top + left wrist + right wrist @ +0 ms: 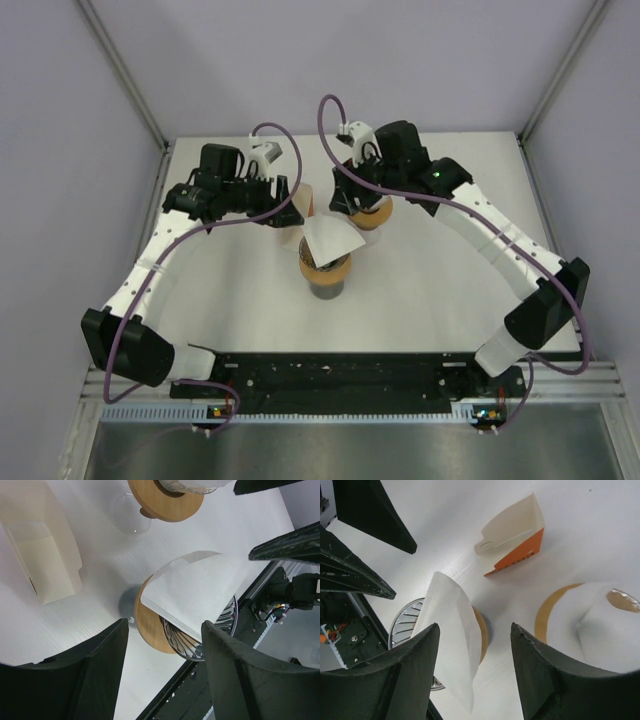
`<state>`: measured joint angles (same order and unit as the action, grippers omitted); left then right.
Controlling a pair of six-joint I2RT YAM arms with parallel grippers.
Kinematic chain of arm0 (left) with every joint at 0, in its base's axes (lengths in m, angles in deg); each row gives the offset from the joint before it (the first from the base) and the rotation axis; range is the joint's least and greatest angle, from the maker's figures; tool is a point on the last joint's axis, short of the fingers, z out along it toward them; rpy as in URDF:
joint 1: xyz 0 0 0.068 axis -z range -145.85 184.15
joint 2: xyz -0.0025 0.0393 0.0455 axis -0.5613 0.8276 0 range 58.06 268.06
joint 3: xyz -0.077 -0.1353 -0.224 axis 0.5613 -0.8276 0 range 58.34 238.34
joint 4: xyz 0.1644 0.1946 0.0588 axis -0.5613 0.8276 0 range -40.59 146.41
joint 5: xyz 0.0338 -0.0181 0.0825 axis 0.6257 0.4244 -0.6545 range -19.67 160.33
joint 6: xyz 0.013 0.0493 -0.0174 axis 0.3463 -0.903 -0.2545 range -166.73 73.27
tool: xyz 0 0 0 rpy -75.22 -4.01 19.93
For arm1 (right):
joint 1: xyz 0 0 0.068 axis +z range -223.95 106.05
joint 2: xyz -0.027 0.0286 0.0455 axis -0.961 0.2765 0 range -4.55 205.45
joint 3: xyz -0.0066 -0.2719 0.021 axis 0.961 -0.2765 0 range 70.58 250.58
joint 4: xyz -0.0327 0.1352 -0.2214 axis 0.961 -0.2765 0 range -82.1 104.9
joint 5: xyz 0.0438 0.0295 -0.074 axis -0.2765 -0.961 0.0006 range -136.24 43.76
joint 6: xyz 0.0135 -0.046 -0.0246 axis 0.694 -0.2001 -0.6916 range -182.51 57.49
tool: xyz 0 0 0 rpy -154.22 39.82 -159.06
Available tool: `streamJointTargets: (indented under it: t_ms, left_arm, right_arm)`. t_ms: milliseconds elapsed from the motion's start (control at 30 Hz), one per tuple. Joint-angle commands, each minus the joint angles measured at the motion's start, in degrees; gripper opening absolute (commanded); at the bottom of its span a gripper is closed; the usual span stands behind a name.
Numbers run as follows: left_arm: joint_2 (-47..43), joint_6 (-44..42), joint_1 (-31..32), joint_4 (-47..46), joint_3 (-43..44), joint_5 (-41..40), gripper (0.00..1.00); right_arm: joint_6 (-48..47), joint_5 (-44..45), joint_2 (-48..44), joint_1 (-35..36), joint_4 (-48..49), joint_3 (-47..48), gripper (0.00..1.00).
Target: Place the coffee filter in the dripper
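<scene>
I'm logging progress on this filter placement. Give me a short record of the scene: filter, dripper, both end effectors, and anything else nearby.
filter: unopened, lying tilted across the dripper rim, not seated
dripper: wooden collar, mid-table
left end effector: open, empty, beside the dripper
right end effector: open, over the filter, not gripping it
also there: second dripper with white paper inside; filter box

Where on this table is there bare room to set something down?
Free: the table between the dripper and the right arm, and likewise toward the left arm. Crowded: the far middle, where the left gripper, right gripper, filter box and second dripper cluster.
</scene>
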<state>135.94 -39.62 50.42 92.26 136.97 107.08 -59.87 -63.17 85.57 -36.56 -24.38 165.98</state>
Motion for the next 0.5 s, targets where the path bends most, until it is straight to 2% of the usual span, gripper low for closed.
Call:
streamJointTargets:
  t_ms: [0, 200, 333, 467]
  left_arm:
    - [-1.24, -0.87, -0.28, -2.86, -0.41, 0.34, 0.66]
    - [-1.33, -0.87, -0.19, -2.95, -0.50, 0.69, 0.65]
    - [-1.16, -0.96, -0.19, -2.95, -0.58, 0.78, 0.65]
    - [-1.16, -0.79, -0.19, -2.95, -0.41, 0.95, 0.65]
  right_arm:
    - [0.35, -7.15, 3.03, 0.58, 0.09, 2.69, 0.58]
    - [0.62, -9.70, 5.58, 0.58, -0.70, 3.13, 0.56]
    - [1.23, -14.44, 5.76, 0.58, -0.70, 3.31, 0.39]
    - [1.58, -15.32, 4.97, 0.58, -0.70, 2.25, 0.33]
